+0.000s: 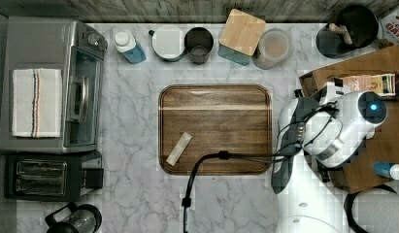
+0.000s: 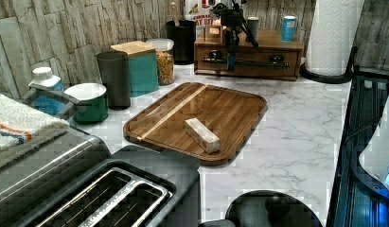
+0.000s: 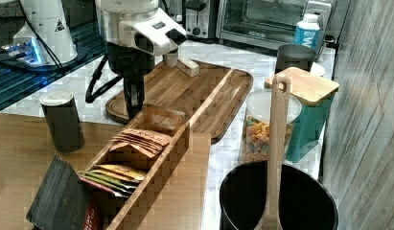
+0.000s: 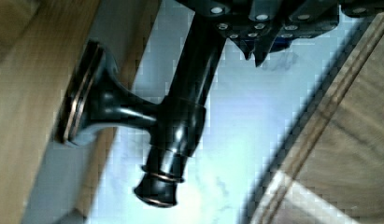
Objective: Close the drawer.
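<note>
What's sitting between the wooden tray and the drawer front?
Bare marble counter, seen in the left view, between the tray and the drawer, where the pincer is.

bare marble [image 2: 296,142] beside wooden tray [image 2: 230,111], drawer front [image 2: 251,59] behind, paper towel roll [image 2: 331,35] alongside

You see the drawer [image 2: 258,64] as a medium-brown wooden front in the low cabinet [image 2: 272,40], upright and just behind the end effector [image 2: 230,56]. Its dark, bronze-edged bar handle [image 4: 180,116] runs level across the front on flared posts. The end effector sits right at the bar, toward the left view's left end. You cannot tell whether the front lies flush.
</note>
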